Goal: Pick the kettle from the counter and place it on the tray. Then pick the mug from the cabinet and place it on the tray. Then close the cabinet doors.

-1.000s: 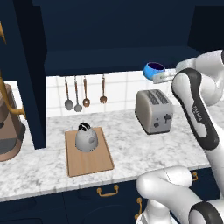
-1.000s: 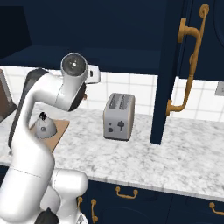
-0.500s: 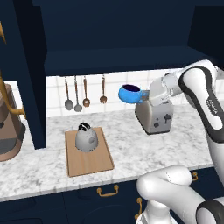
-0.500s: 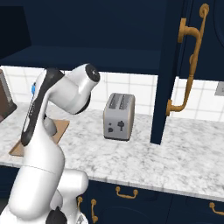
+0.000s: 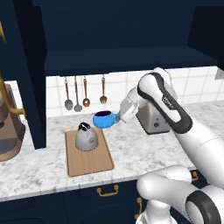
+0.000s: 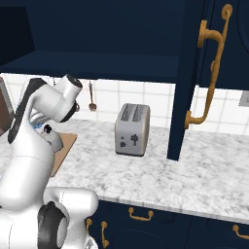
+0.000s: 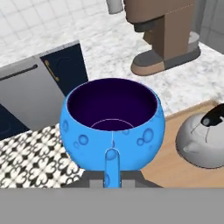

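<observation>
1. Your gripper [image 5: 119, 117] is clamped on the handle of the mug [image 5: 103, 119], holding it upright in the air, rim up, purple inside showing.
2. In the hand view the mug [image 7: 112, 129] hangs over the tray's [image 7: 175, 162] edge, kettle [image 7: 203, 138] off to its right.
3. Tray [image 5: 89, 153] lies flat on the counter [image 5: 39, 168]; kettle [image 5: 86, 137] sits on its far half, upright.
4. Mug is above the tray's near right corner, just beside the kettle, not touching it.
5. Toaster [image 6: 132, 129] stands on the counter to the right, behind your arm.
6. Utensils [image 5: 78, 93] hang on the tiled wall.
7. Cabinet [image 5: 122, 35] above is open; door [image 6: 214, 73] stands swung out.
</observation>
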Robot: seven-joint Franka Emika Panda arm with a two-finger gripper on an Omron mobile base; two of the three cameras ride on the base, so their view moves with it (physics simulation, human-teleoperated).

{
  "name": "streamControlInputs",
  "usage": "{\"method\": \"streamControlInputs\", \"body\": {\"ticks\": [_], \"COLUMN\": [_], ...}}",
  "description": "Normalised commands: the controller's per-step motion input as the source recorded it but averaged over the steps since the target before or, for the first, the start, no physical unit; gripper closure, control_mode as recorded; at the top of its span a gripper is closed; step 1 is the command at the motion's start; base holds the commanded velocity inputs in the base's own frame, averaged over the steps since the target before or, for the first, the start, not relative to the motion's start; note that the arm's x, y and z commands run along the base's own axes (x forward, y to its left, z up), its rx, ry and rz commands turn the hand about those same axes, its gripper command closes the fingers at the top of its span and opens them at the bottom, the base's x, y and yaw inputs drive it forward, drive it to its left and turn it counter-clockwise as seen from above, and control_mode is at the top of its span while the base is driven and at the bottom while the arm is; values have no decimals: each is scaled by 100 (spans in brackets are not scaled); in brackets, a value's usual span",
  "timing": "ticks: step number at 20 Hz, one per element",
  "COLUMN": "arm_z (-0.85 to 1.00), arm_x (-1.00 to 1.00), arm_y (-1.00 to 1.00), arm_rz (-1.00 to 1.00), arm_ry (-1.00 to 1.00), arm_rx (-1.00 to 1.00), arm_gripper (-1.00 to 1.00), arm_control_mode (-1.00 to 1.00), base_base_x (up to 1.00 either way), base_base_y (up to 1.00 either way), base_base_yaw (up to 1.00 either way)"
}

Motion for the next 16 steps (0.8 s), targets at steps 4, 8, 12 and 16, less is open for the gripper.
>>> {"method": "streamControlInputs", "body": {"ticks": [4,8,12,16], "arm_z": [-100,-80,-49,-46], "arm_x": [0,0,0,0], "arm_y": [83,42,3,0], "arm_rz": [9,2,0,0], "arm_ry": [9,1,-4,-7], "arm_rx": [-17,-8,0,0], "arm_gripper": [100,100,100,100], "arm_control_mode": [-100,-100,-100,-100], "base_base_x": [0,0,0,0], "base_base_y": [0,0,0,0], "base_base_yaw": [0,0,0,0]}}
